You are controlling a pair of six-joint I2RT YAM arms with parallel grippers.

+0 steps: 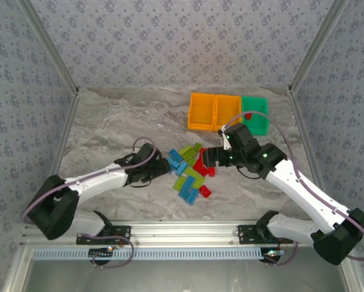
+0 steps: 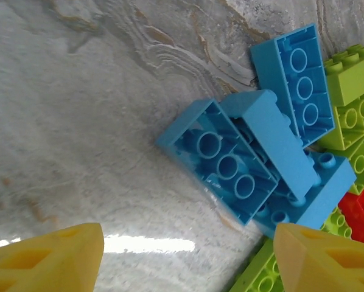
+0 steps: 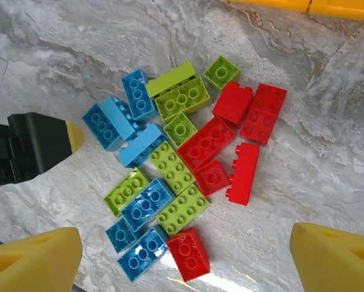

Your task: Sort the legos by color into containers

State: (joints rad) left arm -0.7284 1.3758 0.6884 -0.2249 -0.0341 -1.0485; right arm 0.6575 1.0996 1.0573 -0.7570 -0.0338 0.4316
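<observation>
A: Where does the trouble start?

B: With the biggest things. Both arms reach over the bench (image 1: 109, 121) into the same patch at the middle of the top view. The left fingers (image 1: 165, 164) and right fingers (image 1: 211, 157) stand near each other across the legos (image 1: 191, 173). If both go down together, I'd expect a knock.

A: Is either carrying anything?

B: No. In each wrist view the yellow tips stand wide apart at the lower corners, with nothing between them.

A: And the bins?

B: Two orange bins (image 1: 201, 112) and a green bin (image 1: 258, 118) sit in a row at the upper right of the top view, close behind the pile. That is the right arm's side, so a carry by the left arm would likely cross the right arm's path. A small red thing (image 1: 248, 115) shows in the green bin, too small to call a brick. Red and blue have no bin of their own colour, so they could easily end up mixed.

A: The pile itself?

B: It lies loose on the bench, many bricks touching. In the right wrist view the reds are at the right, the blues at the left and the limes through the middle.

A: Smallest worry?

B: The blue cluster (image 2: 243, 164) ahead of the left fingers. Several blue bricks lean on one another, two with the hollow side showing. A pinch there may take two at once, or tip one so it slips out. A lime brick (image 2: 352, 79) at the right edge of the left wrist view touches them and could be dragged along
</observation>
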